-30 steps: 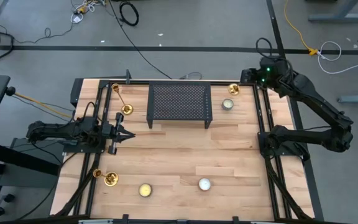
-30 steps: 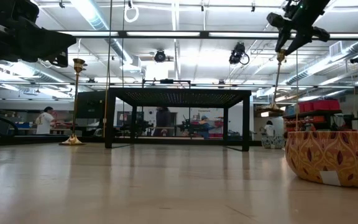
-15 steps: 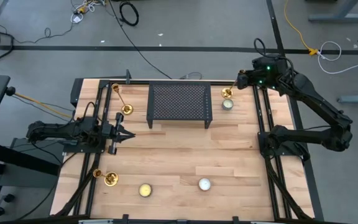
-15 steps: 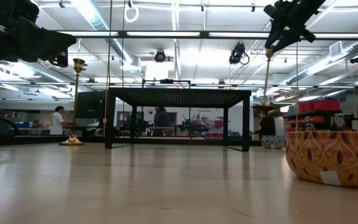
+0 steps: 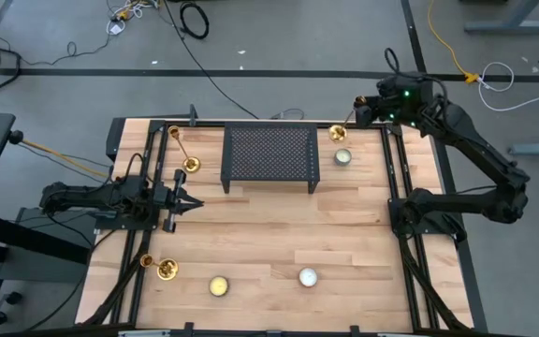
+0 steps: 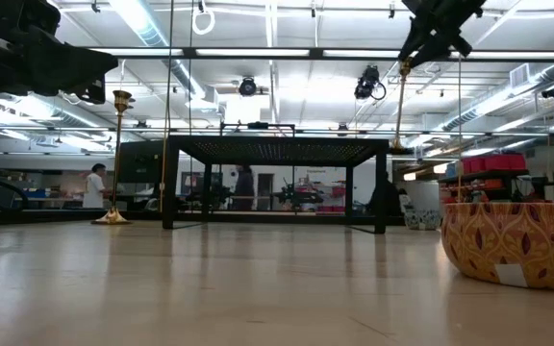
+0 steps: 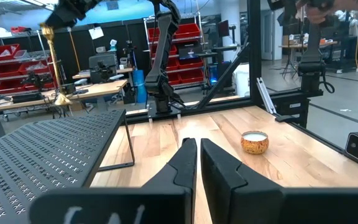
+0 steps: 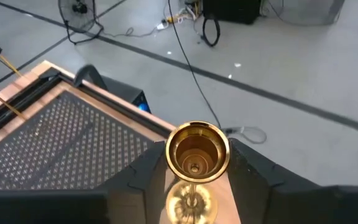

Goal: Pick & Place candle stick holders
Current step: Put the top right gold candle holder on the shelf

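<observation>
Both arms: dark, near-black jointed links throughout. Right arm (image 5: 475, 154): green indicator light lit on the wrist housing. Left arm (image 5: 101, 198): black, tapering to a pointed tip. Left gripper (image 7: 197, 163) fingers (image 7: 182, 165): matte black, wedge-shaped, smooth faces. Right gripper (image 8: 194, 180) fingers (image 8: 143, 177): black, broad, angular.

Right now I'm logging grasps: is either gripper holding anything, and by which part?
The right gripper holds a candlestick just below its cup. The left gripper holds nothing.
</observation>
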Action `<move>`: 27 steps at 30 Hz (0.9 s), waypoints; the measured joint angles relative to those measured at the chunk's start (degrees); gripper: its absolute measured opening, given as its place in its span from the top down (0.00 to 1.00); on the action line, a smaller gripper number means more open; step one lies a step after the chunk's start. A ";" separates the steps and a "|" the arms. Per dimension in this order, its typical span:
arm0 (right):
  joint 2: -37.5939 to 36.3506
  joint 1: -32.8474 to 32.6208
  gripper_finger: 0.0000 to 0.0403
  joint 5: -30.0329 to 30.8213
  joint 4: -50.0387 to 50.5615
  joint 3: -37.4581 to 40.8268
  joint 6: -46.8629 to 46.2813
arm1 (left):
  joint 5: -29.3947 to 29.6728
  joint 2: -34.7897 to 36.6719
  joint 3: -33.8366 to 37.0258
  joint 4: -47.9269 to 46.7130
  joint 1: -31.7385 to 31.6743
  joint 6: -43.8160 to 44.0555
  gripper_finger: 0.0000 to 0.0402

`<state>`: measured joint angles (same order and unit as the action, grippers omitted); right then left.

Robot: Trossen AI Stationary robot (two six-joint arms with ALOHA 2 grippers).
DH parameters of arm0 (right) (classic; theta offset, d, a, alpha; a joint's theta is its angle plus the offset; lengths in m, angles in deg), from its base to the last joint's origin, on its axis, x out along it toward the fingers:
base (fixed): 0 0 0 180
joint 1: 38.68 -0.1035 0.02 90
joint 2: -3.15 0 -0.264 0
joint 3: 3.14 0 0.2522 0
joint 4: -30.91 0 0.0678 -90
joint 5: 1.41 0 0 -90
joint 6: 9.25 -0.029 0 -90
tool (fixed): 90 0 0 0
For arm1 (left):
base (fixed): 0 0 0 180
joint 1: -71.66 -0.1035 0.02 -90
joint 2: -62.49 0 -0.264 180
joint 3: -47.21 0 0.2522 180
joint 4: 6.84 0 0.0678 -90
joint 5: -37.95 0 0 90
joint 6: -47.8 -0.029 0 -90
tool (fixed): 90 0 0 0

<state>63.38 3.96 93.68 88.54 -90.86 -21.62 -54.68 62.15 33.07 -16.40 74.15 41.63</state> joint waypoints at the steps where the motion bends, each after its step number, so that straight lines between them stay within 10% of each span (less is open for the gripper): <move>1: 0.57 0.00 0.64 0.02 0.23 -1.17 0.49 | 0.00 -0.01 0.00 0.01 0.00 0.01 0.94; 27: 17.75 -4.46 0.64 -4.70 1.96 -18.98 8.43 | 0.00 -0.02 -0.01 0.01 -0.01 0.00 0.94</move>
<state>81.13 -0.51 88.98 90.49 -109.84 -13.20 -54.68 62.13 33.06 -16.39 74.15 41.63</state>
